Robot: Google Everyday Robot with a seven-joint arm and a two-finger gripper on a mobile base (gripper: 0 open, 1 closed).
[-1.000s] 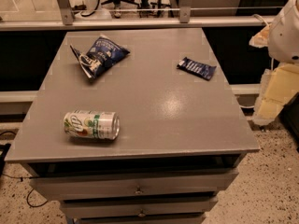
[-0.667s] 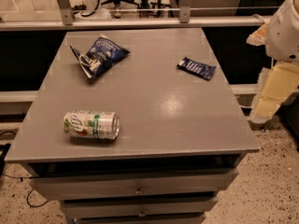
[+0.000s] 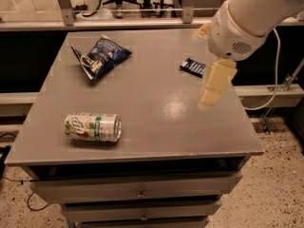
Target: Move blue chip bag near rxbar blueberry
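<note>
While the robot's jaws hang over the right side of the desk (image 3: pixel 156 122), fully open, the blue chip bag (image 3: pixel 102 56) lies well to their left and the rxbar blueberry (image 3: pixel 194 66) just beside them.

The end effector (image 3: pixel 213 84) hovers over the table (image 3: pixel 156 127), just beside the rxbar blueberry (image 3: pixel 193 66).

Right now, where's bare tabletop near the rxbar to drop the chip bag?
Widest bare patch: table centre, bordered by chip bag, can and rxbar. The strip left of the rxbar, toward the bag, is bare too. Crowded at the rxbar's right end, where the gripper hangs.
</note>
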